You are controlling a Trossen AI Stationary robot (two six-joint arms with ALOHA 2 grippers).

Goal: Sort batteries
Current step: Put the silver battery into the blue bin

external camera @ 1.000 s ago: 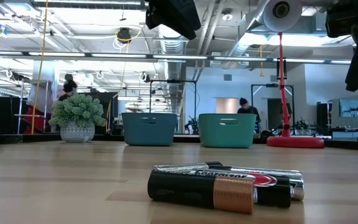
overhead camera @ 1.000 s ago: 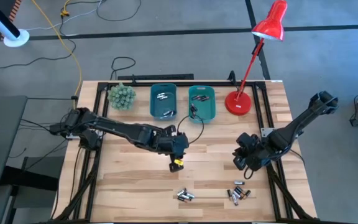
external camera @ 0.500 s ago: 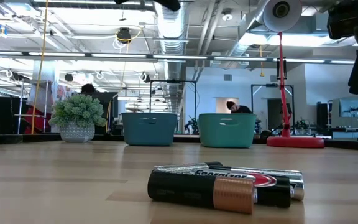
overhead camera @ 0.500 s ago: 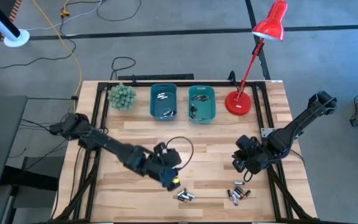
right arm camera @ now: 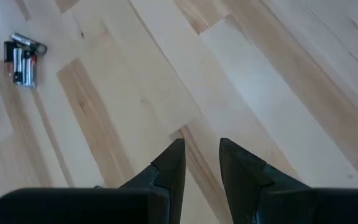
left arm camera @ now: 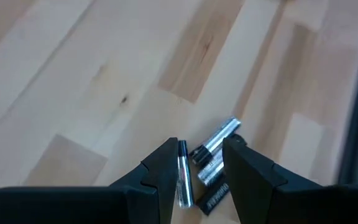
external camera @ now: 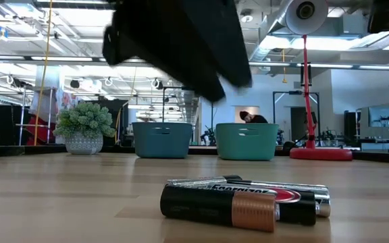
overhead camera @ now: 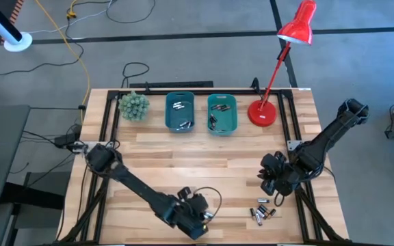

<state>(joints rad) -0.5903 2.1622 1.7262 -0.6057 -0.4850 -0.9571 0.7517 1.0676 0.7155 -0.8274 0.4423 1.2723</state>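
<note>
Near the table's 6 o'clock edge, the left gripper (left arm camera: 199, 163) hangs over a small cluster of silver and dark cylindrical batteries (left arm camera: 209, 167), its fingers parted narrowly and holding nothing.

From above, that gripper (overhead camera: 195, 220) covers most of the cluster, so only the wrist view shows the cells between its fingers. A second loose group of batteries (overhead camera: 263, 212) lies at about 5 o'clock on the pale wooden table (overhead camera: 149, 157); the right gripper (right arm camera: 202, 158) hovers just above it toward 4 o'clock, narrowly parted and empty. At 12 o'clock, two teal plastic bins (overhead camera: 180, 112) each hold a few cells, too small to count. In the low view a dark blurred arm fills the upper frame.
</note>
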